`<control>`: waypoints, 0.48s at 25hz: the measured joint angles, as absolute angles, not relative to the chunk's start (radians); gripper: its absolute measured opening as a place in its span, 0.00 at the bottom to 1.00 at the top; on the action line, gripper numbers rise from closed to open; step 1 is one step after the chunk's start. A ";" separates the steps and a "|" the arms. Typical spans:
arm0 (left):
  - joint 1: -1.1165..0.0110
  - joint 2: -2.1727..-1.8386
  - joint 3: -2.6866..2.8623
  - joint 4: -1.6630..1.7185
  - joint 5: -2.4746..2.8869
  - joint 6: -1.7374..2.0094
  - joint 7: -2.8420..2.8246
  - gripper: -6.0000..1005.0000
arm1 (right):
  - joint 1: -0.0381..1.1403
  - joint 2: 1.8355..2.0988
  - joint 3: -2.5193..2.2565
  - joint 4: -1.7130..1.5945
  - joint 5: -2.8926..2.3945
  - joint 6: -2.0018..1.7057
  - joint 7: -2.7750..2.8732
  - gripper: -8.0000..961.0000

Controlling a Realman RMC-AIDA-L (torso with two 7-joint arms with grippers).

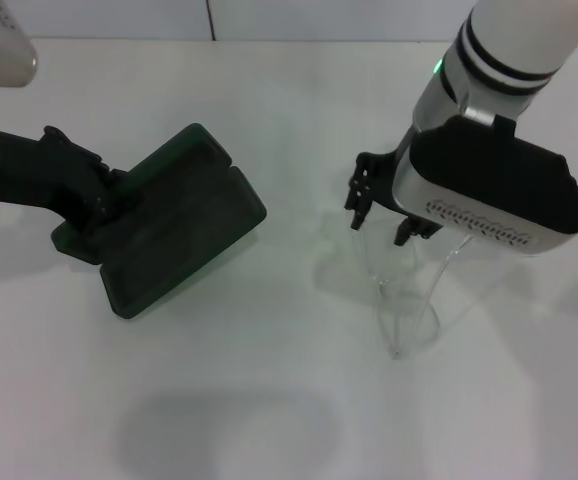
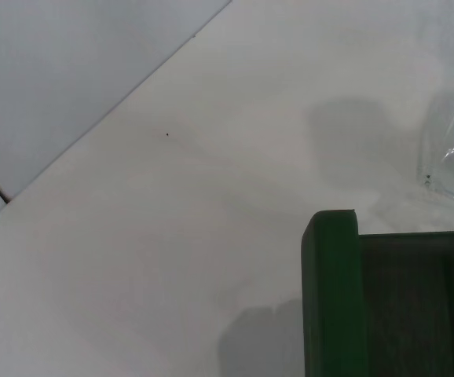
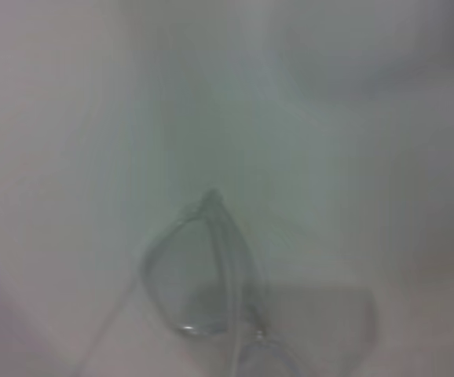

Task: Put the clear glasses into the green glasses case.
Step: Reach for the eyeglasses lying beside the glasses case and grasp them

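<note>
Right gripper [image 1: 381, 212] hangs over the white table [image 1: 269, 400], fingers spread a bit right above the clear glasses [image 1: 409, 310], not holding anything as far as I can see. Left gripper [image 1: 99, 200] is at the back edge of the open green glasses case [image 1: 184, 225]; it's clamped. Right wrist view gives a blurry look at the clear glasses; left wrist view catches a case corner plus a sliver of the glasses.

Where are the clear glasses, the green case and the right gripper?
clear glasses [image 1: 409, 320], head view, on the lens frame.
green glasses case [image 1: 184, 225], head view, on its open dark lining.
right gripper [image 1: 381, 208], head view, midway between its fingertips.
</note>
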State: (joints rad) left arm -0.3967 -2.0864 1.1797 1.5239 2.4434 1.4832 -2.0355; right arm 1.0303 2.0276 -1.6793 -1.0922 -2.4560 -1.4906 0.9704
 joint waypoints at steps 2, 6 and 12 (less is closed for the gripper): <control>-0.398 -2.086 1.180 1.524 2.444 1.483 -2.031 0.20 | 1.014 2.028 -1.660 -1.114 -2.443 -1.486 0.980 0.40; -0.403 -2.086 1.180 1.524 2.444 1.482 -2.028 0.20 | 0.971 2.027 -1.601 -1.170 -2.380 -1.465 1.011 0.39; -0.416 -2.083 1.180 1.526 2.484 1.482 -2.028 0.20 | 0.838 2.027 -1.485 -1.307 -2.250 -1.460 1.043 0.37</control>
